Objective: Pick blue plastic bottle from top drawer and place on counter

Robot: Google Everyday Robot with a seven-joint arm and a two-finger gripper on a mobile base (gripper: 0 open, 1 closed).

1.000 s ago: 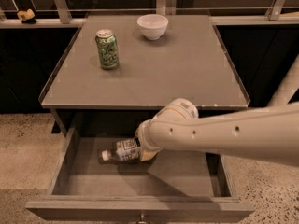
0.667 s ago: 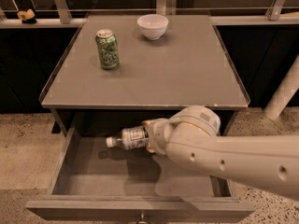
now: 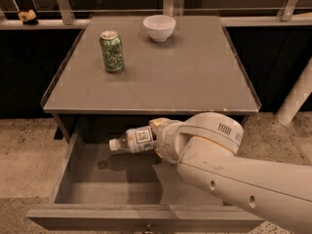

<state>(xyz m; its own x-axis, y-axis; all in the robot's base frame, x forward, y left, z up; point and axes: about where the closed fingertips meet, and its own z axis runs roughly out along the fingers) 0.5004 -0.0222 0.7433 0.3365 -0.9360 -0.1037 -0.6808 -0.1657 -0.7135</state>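
The blue plastic bottle (image 3: 133,139) lies on its side in the air, white cap pointing left, held above the open top drawer (image 3: 112,189); its shadow falls on the drawer floor. My gripper (image 3: 157,136) is shut on the bottle's right end, just below the front edge of the counter (image 3: 195,77). The white arm reaches in from the lower right and hides the drawer's right part.
A green drink can (image 3: 112,51) stands upright at the counter's back left. A white bowl (image 3: 159,27) sits at the counter's back middle. A white post (image 3: 297,99) stands at the right. A metal knob (image 3: 146,226) shows on the drawer front.
The gripper has lifted the bottle off the drawer floor and up toward the counter's front edge. The arm has swung in closer to the camera.
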